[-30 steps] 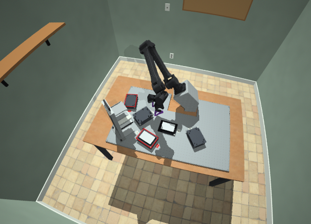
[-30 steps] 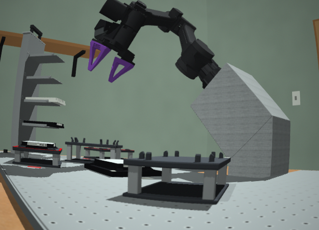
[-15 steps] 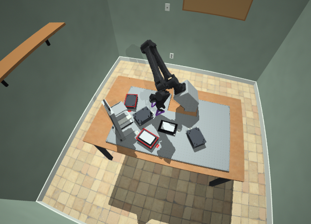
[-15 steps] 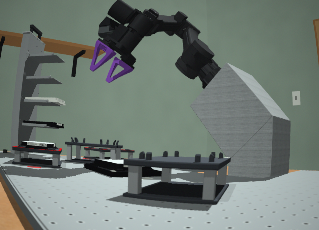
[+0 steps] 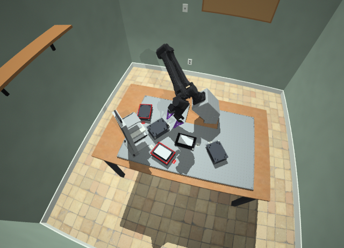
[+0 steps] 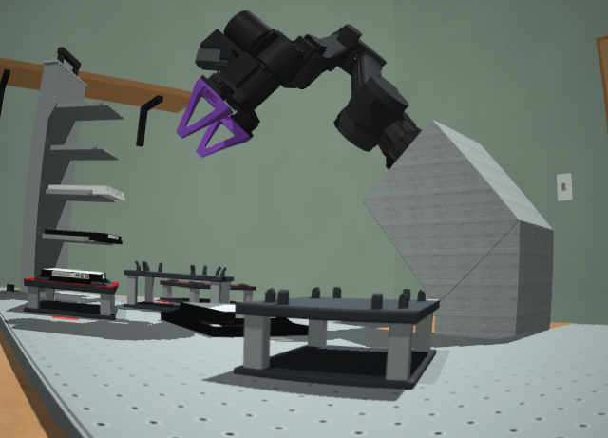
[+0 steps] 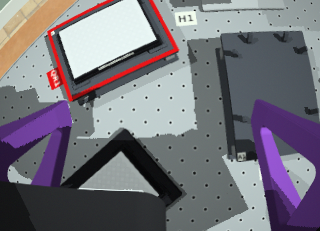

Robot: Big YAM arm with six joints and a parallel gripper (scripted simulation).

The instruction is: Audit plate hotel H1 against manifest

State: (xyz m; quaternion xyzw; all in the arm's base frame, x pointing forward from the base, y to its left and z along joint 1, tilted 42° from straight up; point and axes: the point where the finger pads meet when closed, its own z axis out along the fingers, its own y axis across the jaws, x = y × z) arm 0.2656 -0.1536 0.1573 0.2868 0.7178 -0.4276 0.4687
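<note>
The gripper (image 6: pixel 214 127) hangs wide open, holding nothing, above the table's (image 5: pixel 126 95) middle. Hotel H1 (image 6: pixel 36 178) stands by the left edge with 2 plates shelved.

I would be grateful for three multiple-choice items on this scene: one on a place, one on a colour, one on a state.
1. Where does the red-bordered nest holding a white-topped plate stand?
A. near the table's front edge, by the plate hotel
B. behind the grey pedestal
C. on the wall shelf

2. What colour are the claw fingers?
A. orange
B. purple
C. white

3. How is the claw?
A. shut on a plate
B. shut, empty
C. open, empty

Answers: 1 A, the top view shows it there; 2 B, purple in all views; 3 C, fingers spread wide in mid-air with nothing between.
</note>
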